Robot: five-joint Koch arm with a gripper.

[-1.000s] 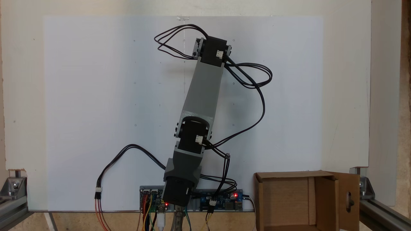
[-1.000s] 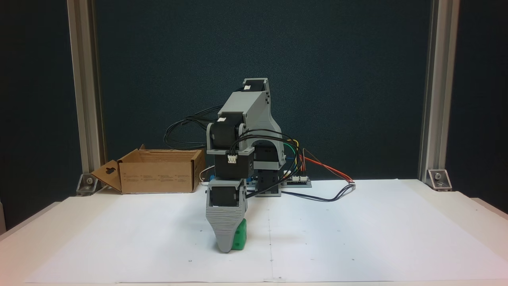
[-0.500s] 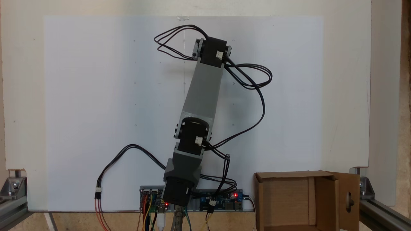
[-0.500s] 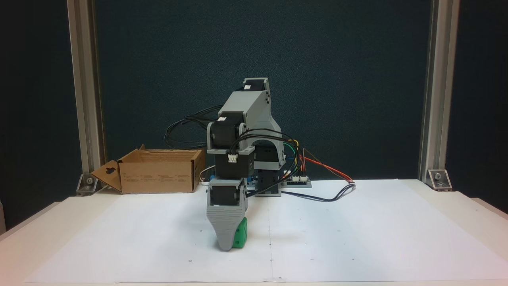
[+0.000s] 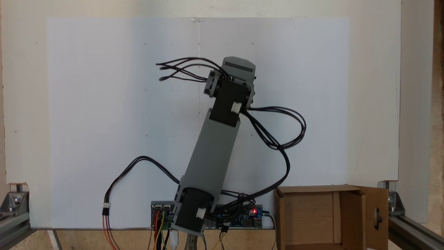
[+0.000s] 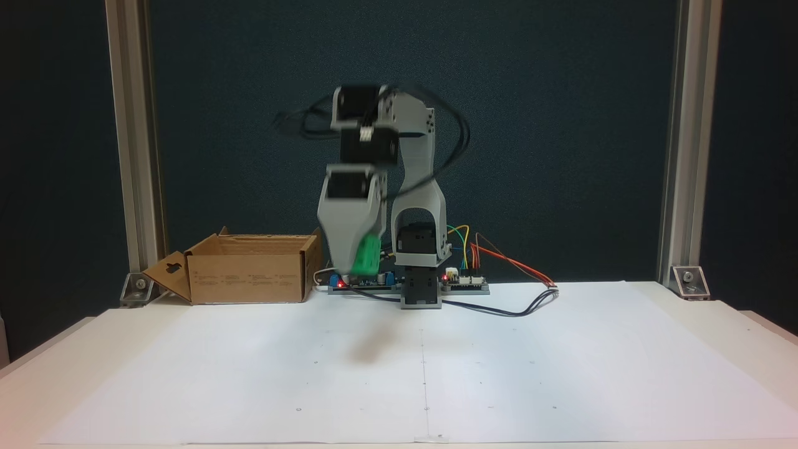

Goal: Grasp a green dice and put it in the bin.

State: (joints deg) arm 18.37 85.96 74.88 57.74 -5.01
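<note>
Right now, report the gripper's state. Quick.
Gripper: shut on the green dice, lifted clear of the white paper; the picture is motion-blurred.

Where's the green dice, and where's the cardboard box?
green dice [image 6: 363,256], front fixed view, on its blurred green face at the gripper [image 6: 353,269] tip.
cardboard box [image 6: 246,279], front fixed view, on its front wall.

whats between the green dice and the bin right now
Nothing solid: in a fixed view the green dice hangs in the gripper above the white paper, with open air between it and the bin to its left.
</note>
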